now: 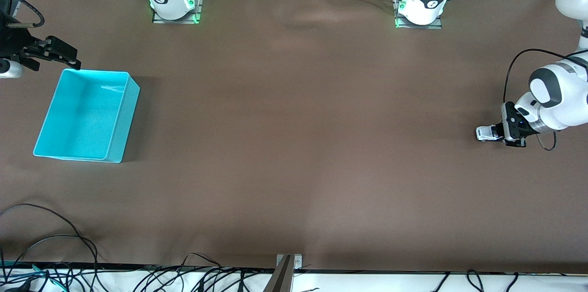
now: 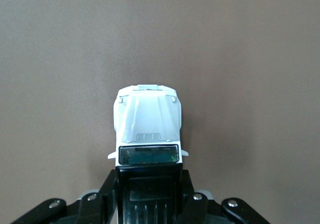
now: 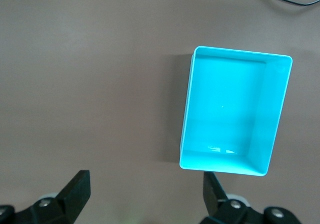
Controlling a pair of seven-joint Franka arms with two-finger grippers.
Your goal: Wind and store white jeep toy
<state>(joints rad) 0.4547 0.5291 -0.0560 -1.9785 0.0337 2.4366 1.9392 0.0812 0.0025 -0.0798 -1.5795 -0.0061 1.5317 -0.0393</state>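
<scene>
Front view, landmark: cyan bin (image 1: 87, 115) is sitting on the brown table (image 1: 294, 145) at the right arm's end, open side up, nothing showing inside.
Front view, toy: white jeep toy (image 1: 486, 133) is lying at the left arm's end of the table, well apart from the cyan bin and slightly nearer the front camera than the bin's middle.
Front view, left gripper: left gripper (image 1: 497, 135) is sitting low at the table, fingers clamping the toy's rear part, white nose sticking out toward the bin's end.
Front view, right gripper: right gripper (image 1: 71, 60) is hanging in the air just off the bin's corner nearest the right arm's base, jaws spread, carrying nothing; this arm is waiting.
Front view, edge: loose black cables (image 1: 50, 246) are trailing along the table's camera-side edge, nearer the camera than the bin.
Left wrist view, toy: jeep (image 2: 147, 129) is showing white hood, dark windshield, black roof; roof end is sitting between the black fingers (image 2: 107, 196), hood projecting free over bare table.
Right wrist view, landmark: bin (image 3: 235, 114) is lying below the camera, interior bare.
Right wrist view, fingers: two black fingertips (image 3: 77, 186) are standing wide apart, nothing between them, one overlapping the bin's edge in view.
</scene>
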